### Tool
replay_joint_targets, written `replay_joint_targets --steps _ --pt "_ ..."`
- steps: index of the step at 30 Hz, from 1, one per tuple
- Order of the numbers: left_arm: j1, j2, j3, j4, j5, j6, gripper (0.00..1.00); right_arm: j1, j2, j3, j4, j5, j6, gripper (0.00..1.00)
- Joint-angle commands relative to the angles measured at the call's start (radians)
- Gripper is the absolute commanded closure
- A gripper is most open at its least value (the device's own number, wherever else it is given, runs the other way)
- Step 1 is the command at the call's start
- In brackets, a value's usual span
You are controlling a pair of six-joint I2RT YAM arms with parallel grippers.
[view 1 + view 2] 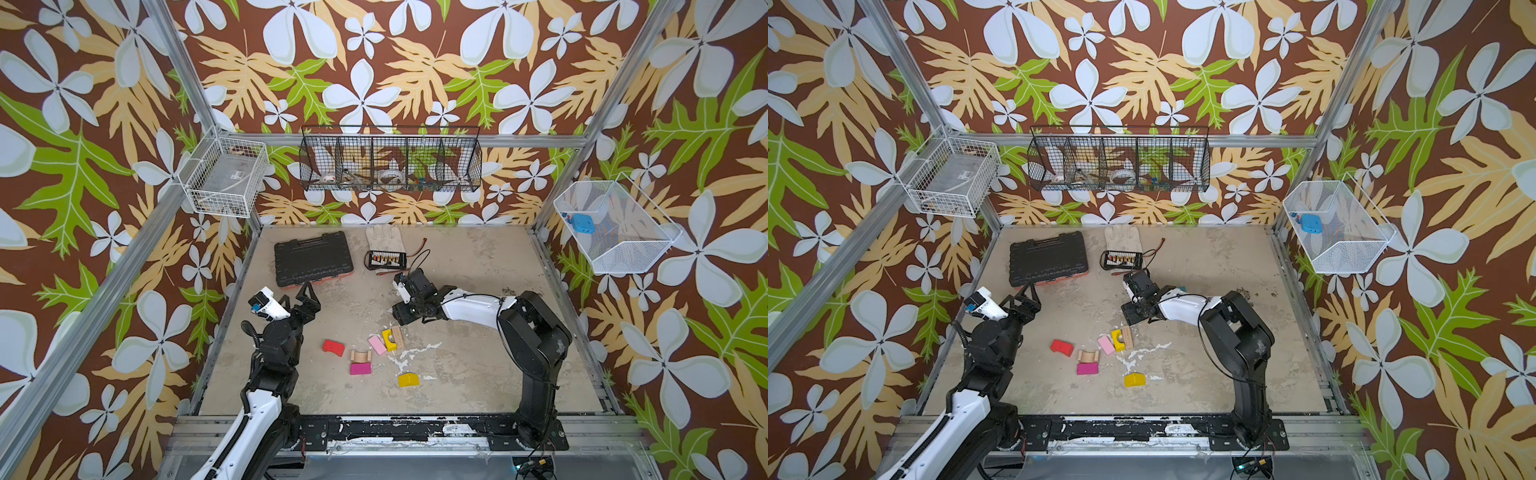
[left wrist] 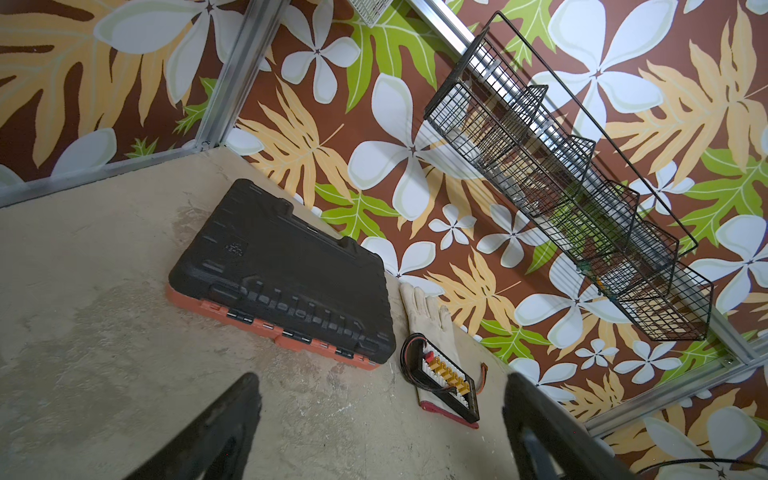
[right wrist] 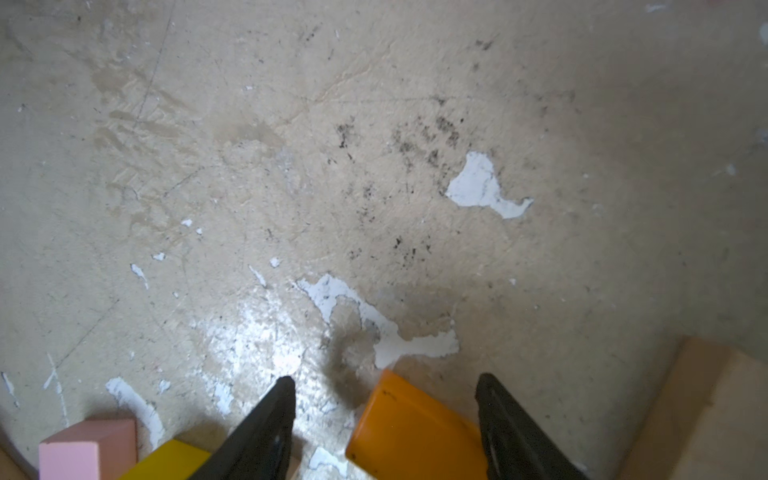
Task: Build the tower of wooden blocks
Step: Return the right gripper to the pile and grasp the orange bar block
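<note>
In both top views the wood blocks (image 1: 360, 356) are lying loose on the surface (image 1: 478, 365), on the robot's side of the black case (image 1: 313, 264), none stacked yet. In the left wrist view the left hand (image 2: 382, 415) is hanging wide open and empty near that case. In the right wrist view the right hand (image 3: 385, 379) is sitting open around an orange block (image 3: 415, 432), likely light, hard and smooth, best pinched on its flat sides.
</note>
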Motion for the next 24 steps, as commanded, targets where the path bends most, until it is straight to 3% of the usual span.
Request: replay_joint_targets --steps 1,7,15,20,24 --pt "0.001 -0.002 0.005 0.025 -0.006 0.000 0.08 0.013 -0.001 0.002 -0.050 0.018 -0.014 0.33" --pt "0.001 -0.006 0.003 0.026 -0.015 0.002 0.07 0.034 -0.025 -0.018 -0.069 0.061 -0.018 0.42" --pt "0.002 -0.005 0.004 0.024 -0.016 0.005 0.07 0.048 0.006 0.026 -0.144 0.172 -0.024 0.65" --pt "0.001 -0.004 0.004 0.022 -0.016 0.005 0.07 0.061 0.016 0.031 -0.165 0.221 -0.028 0.65" --pt "0.002 -0.008 0.006 0.020 -0.014 0.003 0.07 0.060 0.003 0.010 -0.162 0.213 -0.022 0.59"
